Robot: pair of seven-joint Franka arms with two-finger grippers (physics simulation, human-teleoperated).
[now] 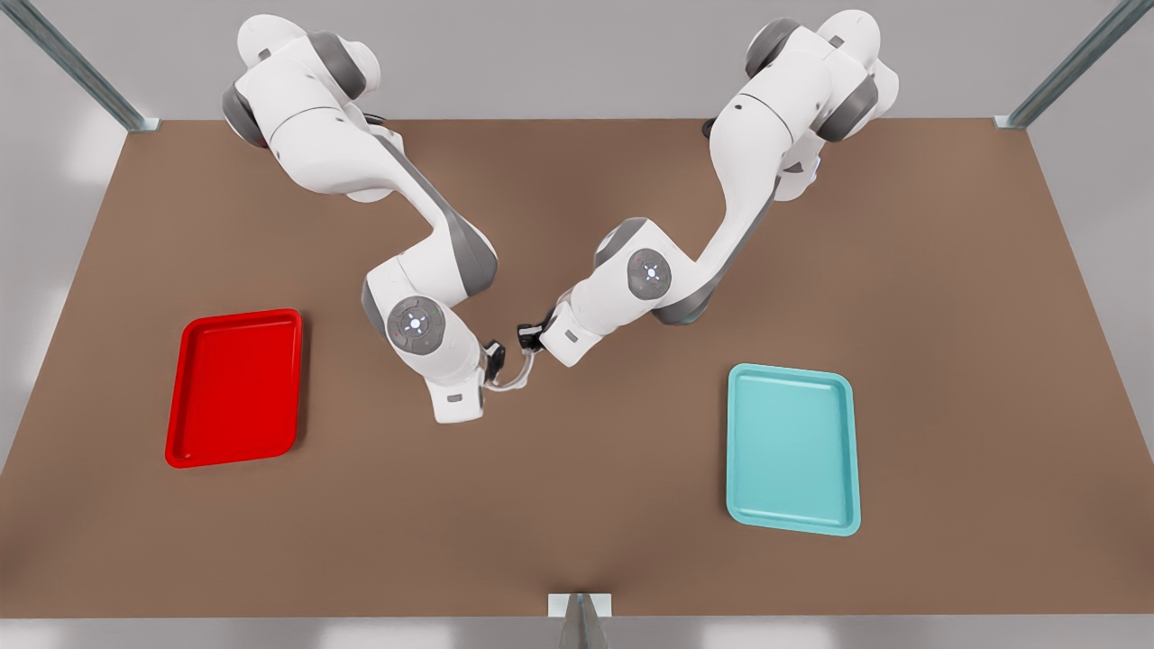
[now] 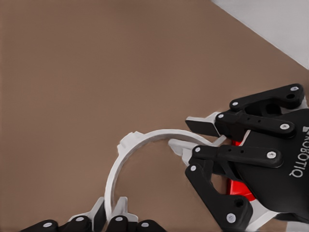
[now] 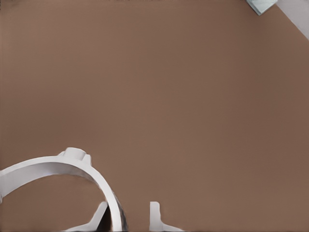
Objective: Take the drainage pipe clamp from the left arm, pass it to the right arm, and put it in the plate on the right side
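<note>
Handover step, judged: with the red plate (image 1: 233, 388) at the frame's left across bare table (image 1: 361, 523), the right gripper (image 1: 496, 362) has jaws apart around the drainage pipe clamp (image 1: 516, 380), mid-frame, the left gripper (image 1: 530, 341) clamped on it; next, right closes, left releases.

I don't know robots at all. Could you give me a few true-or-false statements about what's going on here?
1. The white ring is lying flat on the table. False: it is held up between the two arms, with the left gripper closed on one end.
2. The red tray has nothing in it. True.
3. Both trays are red. False: the other one is a teal tray.
4. The right gripper has its fingers either side of the ring's other end, not yet squeezed shut. True.
</note>
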